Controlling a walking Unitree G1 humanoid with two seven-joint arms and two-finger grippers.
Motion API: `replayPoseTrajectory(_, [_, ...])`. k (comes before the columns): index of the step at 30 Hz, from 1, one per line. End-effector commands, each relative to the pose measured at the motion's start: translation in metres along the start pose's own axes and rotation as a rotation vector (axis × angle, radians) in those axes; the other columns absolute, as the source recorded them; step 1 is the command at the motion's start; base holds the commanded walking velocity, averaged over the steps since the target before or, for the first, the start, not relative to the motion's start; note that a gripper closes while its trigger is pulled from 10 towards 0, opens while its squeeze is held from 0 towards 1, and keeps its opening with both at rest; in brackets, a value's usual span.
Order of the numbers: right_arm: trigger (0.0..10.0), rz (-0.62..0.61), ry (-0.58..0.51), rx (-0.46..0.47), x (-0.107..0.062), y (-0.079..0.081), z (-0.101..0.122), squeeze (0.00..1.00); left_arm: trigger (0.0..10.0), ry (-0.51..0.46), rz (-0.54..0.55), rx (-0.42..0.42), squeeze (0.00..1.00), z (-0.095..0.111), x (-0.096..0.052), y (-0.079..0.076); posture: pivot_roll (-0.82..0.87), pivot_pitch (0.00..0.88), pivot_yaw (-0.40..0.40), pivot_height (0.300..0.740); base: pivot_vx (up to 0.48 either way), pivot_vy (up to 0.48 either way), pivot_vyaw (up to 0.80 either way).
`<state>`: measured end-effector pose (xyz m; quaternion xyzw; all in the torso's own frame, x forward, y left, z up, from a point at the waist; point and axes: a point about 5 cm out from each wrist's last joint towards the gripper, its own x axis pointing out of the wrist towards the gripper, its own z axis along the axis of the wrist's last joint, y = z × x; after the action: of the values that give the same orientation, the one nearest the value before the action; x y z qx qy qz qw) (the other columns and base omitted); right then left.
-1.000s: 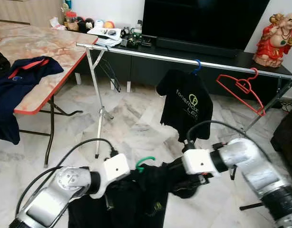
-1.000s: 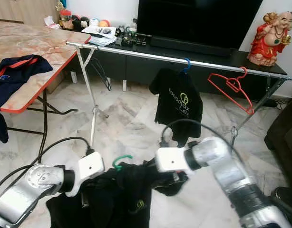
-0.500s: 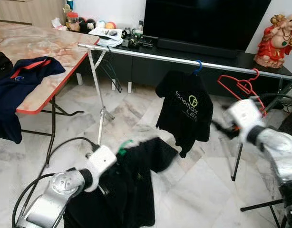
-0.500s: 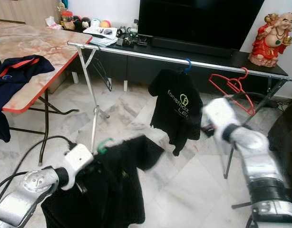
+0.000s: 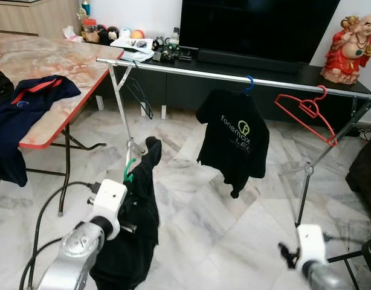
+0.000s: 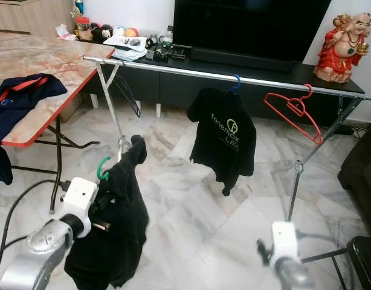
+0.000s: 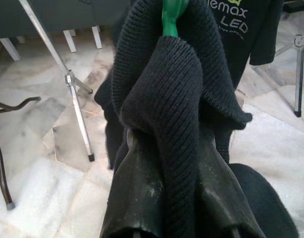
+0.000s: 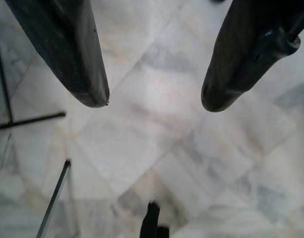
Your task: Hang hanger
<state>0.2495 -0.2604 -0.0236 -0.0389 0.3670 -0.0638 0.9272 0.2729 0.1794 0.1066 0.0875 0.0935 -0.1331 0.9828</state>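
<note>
Having dropped low with fingers (image 8: 87,54) apart, right arm leaves left gripper (image 7: 167,163) apparently clamping black garment (image 5: 134,223).

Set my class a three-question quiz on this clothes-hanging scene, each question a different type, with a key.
1. True or false: the red hanger on the rail carries a shirt.
2. Multiple choice: the left gripper holds a black garment on a hanger with a hook that is A) blue B) green C) red.
3. Fill in: the right gripper hangs low with its fingers ____ above the marble floor.

Key: 1 false; 2 B; 3 open.
</note>
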Motion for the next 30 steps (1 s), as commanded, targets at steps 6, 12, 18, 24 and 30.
replayPoseTrajectory(6, [10.0, -0.138, 0.298, 0.079, -0.025, 0.019, -0.103, 0.0, 10.0, 0.015, 0.076, -0.031, 0.0, -0.023, -0.012, 0.005, 0.1, 0.0, -0.055, 0.74, 0.0, 0.0, 0.0])
replayPoseTrajectory(12, [10.0, -0.024, 0.309, 0.094, -0.026, 0.051, -0.109, 0.0, 10.0, 0.029, 0.091, -0.025, 0.0, -0.028, -0.014, 0.005, 0.09, 0.0, -0.051, 0.74, 0.236, 0.0, 0.0])
replayPoseTrajectory(18, [10.0, 0.001, 0.3, 0.079, -0.025, 0.055, -0.108, 0.0, 10.0, 0.032, 0.084, -0.023, 0.0, -0.03, -0.015, 0.003, 0.09, 0.0, -0.043, 0.74, 0.353, 0.0, 0.0])
replayPoseTrajectory(24, [10.0, 0.007, 0.29, 0.077, -0.025, 0.058, -0.107, 0.0, 10.0, 0.032, 0.075, -0.012, 0.0, -0.031, -0.014, 0.005, 0.1, 0.0, -0.037, 0.74, 0.48, 0.0, 0.0])
replayPoseTrajectory(30, [10.0, 0.02, 0.288, 0.073, -0.023, 0.059, -0.104, 0.0, 10.0, 0.027, 0.071, -0.005, 0.0, -0.028, -0.011, 0.005, 0.11, 0.0, -0.046, 0.74, 0.48, 0.0, 0.0])
